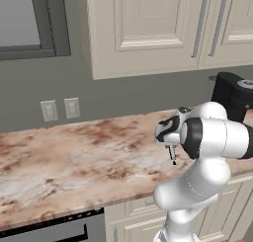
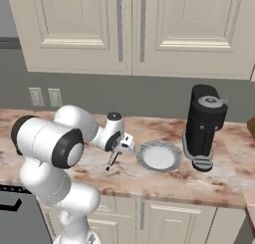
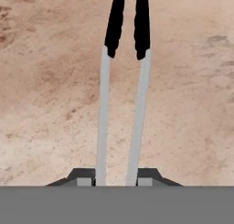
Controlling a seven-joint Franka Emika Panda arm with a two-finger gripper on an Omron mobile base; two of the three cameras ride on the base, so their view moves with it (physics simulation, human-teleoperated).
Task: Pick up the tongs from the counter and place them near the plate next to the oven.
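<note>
My gripper (image 2: 117,149) is shut on the tongs (image 2: 113,160), thin silvery-white arms with dark ends that point down at the counter (image 2: 164,181). They hang a short way left of the plate (image 2: 159,156), a round white dish with a grey rim. In the hand view the tongs (image 3: 121,104) run straight out from between my fingertips (image 3: 84,178) over the blotchy stone, with my gripper (image 3: 119,179) clamped on their near end. From the left base view, the gripper (image 1: 170,146) and tongs (image 1: 172,156) peek out beside the arm's elbow. The oven is out of view.
A black coffee machine (image 2: 204,126) stands right of the plate, also at the back right in the left base view (image 1: 234,95). Wall outlets (image 1: 60,109) and cream upper cabinets (image 2: 129,29) sit behind. A silver appliance front (image 1: 49,231) lies under the counter edge.
</note>
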